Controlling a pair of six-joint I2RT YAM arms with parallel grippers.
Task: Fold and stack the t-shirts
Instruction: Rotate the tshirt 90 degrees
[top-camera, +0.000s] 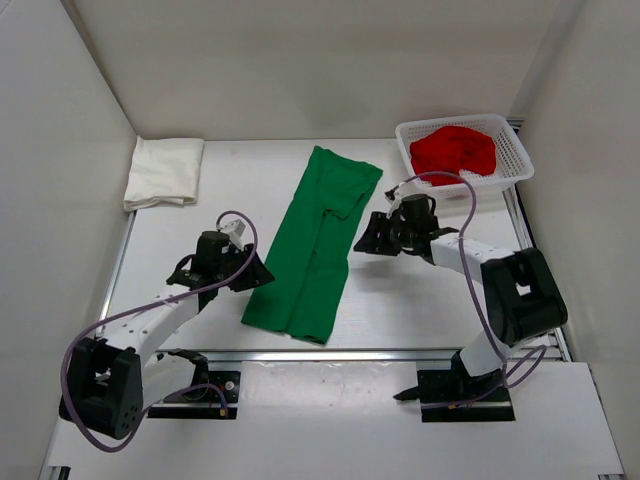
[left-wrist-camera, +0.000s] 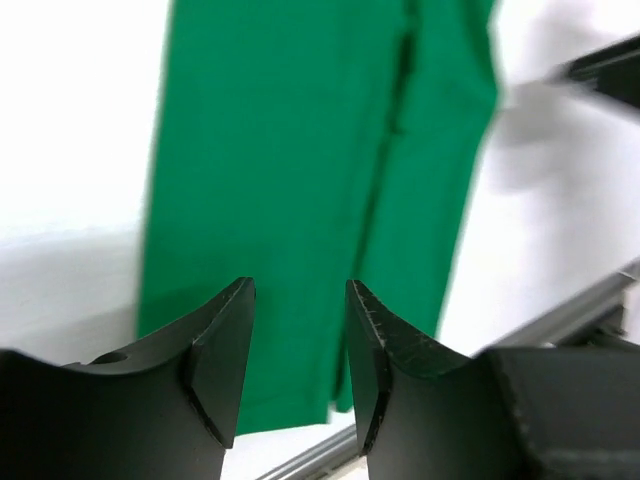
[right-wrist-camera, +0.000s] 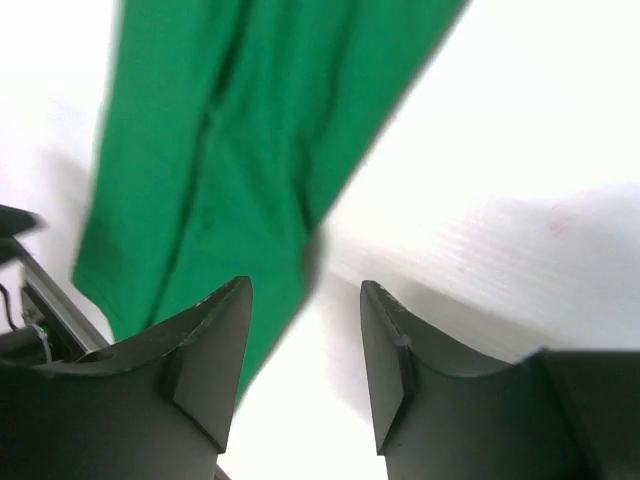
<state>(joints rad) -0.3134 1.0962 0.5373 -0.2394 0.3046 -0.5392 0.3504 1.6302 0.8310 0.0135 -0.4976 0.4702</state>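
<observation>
Cloth of the green t-shirt (top-camera: 315, 245) forms a long strip.

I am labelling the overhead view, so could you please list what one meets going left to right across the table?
Folded cream-white shirt → left gripper → green shirt, laid out long → right gripper → white basket holding the red shirt.

left arm (top-camera: 150, 322): white links, black joints | right arm (top-camera: 462, 255): same white links, bulky black elbow block | cables (top-camera: 440, 174): thin, purple, one looping along each arm | left gripper (left-wrist-camera: 300, 300), right gripper (right-wrist-camera: 305, 300): matte black | fingers (left-wrist-camera: 222, 350): wedge-shaped, tapered tips | base plates (top-camera: 205, 392): flat, black
</observation>
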